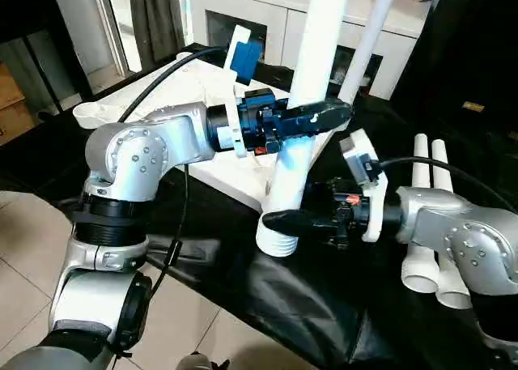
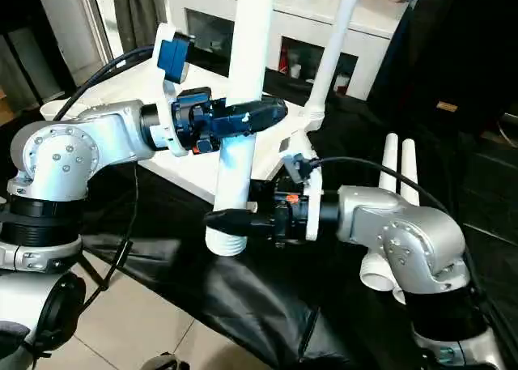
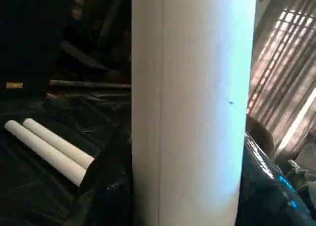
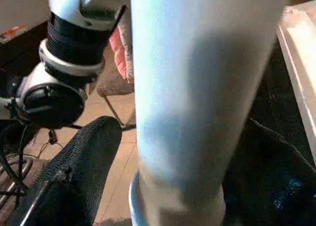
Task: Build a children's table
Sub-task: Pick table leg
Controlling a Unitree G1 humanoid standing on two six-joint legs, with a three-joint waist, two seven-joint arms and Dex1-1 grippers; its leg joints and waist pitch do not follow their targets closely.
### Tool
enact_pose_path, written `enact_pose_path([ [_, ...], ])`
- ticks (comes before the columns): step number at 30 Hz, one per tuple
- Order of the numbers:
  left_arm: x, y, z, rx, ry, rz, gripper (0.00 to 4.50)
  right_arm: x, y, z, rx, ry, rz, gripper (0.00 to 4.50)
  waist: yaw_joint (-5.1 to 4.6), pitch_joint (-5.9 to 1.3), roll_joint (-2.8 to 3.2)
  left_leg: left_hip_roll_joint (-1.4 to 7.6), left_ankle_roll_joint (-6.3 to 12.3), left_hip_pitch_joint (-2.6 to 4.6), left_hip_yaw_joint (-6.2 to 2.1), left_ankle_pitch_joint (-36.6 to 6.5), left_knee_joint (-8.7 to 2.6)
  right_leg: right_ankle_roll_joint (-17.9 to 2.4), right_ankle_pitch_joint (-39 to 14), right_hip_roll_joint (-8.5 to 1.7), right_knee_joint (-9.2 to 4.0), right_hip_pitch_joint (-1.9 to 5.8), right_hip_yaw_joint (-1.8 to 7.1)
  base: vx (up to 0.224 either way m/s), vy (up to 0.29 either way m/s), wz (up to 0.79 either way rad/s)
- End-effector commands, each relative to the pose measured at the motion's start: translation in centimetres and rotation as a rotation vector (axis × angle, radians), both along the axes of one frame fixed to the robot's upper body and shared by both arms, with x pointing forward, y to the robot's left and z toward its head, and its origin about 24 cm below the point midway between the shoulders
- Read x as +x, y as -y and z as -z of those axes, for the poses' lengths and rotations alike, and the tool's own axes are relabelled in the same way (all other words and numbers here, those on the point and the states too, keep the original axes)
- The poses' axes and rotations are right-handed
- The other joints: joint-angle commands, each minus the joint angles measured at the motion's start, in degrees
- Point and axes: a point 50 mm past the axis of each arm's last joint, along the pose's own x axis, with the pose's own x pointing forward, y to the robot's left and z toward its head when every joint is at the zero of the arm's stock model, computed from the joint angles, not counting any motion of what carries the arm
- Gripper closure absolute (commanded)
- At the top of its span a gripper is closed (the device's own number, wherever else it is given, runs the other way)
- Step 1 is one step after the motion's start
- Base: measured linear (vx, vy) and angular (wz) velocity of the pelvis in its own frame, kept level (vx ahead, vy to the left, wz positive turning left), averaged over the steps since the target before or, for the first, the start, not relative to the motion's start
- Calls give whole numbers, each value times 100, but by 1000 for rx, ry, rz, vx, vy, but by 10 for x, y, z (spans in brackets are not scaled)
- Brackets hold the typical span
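Leg (image 1: pixel 312 70) standing nearly upright at the near corner of the tabletop (image 1: pixel 206 163), its ribbed flared end (image 1: pixel 276 242) hanging low over the black sheet (image 1: pixel 307 305) just off that corner. Left gripper (image 1: pixel 320 115) reaching in from the left at mid-height, black fingers (image 1: pixel 324 113) closed around the tube and pinching it; in the left wrist view the white tube (image 3: pixel 192 107) running between the two dark fingers with no gap visible on either side. Right gripper (image 1: pixel 283 219) coming in from the right lower down, just above the flared end, one black finger (image 1: pixel 285 219) lying across the front of the tube. In the right wrist view, that finger (image 4: pixel 81 161) standing apart from the tube (image 4: pixel 197 102), a strip of floor showing between them, so jaws spread and not clamping. Second leg (image 1: pixel 368 42) rising tilted behind the first, seated at the far corner of the tabletop. Two more legs (image 1: pixel 433 216) lying side by side and touching on the black sheet, beside the right forearm (image 1: pixel 457 232), flared ends toward the robot. Tabletop lying flat on the sheet, its near corner just behind the held leg. White cabinet (image 1: pixel 275 18) standing behind the work area. Tiled floor (image 1: pixel 24 248) showing at near left below the left arm (image 1: pixel 146 151).
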Motion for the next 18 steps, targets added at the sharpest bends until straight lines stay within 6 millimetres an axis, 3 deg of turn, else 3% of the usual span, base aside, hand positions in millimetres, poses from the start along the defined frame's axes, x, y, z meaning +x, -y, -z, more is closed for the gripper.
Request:
enact_pose_path([
  [1, -4, 4, -7, -4, 36, 28, 265, 2, 1, -2, 12, -13, 5, 75, 21, -446, -51, 170, -107, 48, -39, -757, -349, -792, -1380, -451, -396, 321, 261, 0, 0, 0],
  [11, -4, 4, -8, -21, 47, 30, 265, 5, -3, -2, 35, -39, 16, 75, 33, -446, -31, 167, -140, 47, -40, -782, -352, -740, -1465, -454, -402, 319, 261, 0, 0, 0],
  [18, -3, 5, -10, -31, 46, 30, 265, 6, -3, -1, 43, -49, 22, 145, 50, -452, -14, 168, -168, 51, -42, -783, -351, -743, -1425, -452, -401, 317, 260, 0, 0, 0],
])
